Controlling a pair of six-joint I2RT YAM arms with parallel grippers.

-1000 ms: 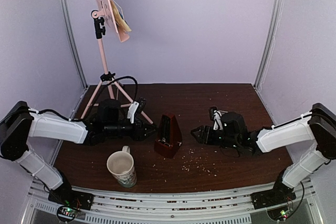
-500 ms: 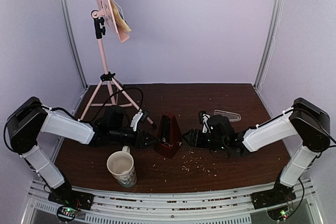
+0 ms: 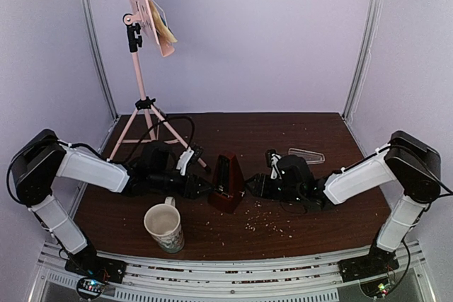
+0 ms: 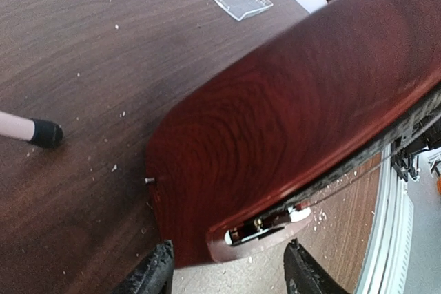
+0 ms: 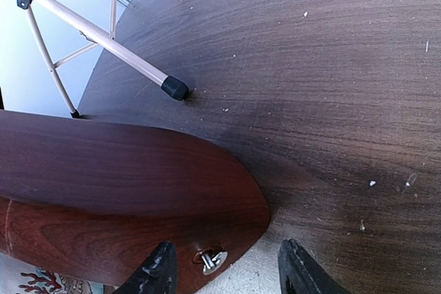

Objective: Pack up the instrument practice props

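Metronome (image 3: 228, 179) upright, flanked by left gripper (image 3: 207, 187), right gripper (image 3: 251, 187) (jaws spread on both).

One stand (image 3: 139, 68), one metronome (image 3: 228, 185), one cover (image 3: 306, 155), one mug (image 3: 164, 228)

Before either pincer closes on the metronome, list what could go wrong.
1. The left pincer and the right pincer, both open, flank the metronome. Uneven closing may tip or twist the tall pyramid.
2. The mug stands just in front of the left arm, so a shoved metronome or a swinging arm could knock it.
3. A foot of the music stand sits close by, and an arm might snag it.
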